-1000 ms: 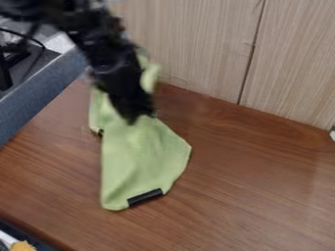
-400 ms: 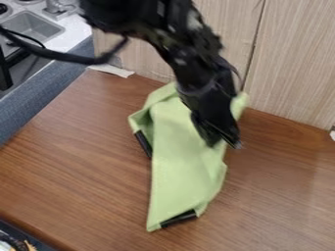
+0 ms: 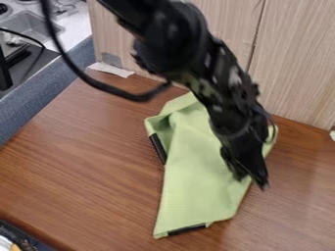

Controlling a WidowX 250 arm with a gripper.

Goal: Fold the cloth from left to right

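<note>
The arm [image 3: 226, 83] partly hides cloth [image 3: 196, 191] near wooden panels [image 3: 298, 63].

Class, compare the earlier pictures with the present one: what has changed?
The gripper has moved right and nearer the camera. The green cloth has shifted the same way. The wooden table and wall panels stayed put.
</note>
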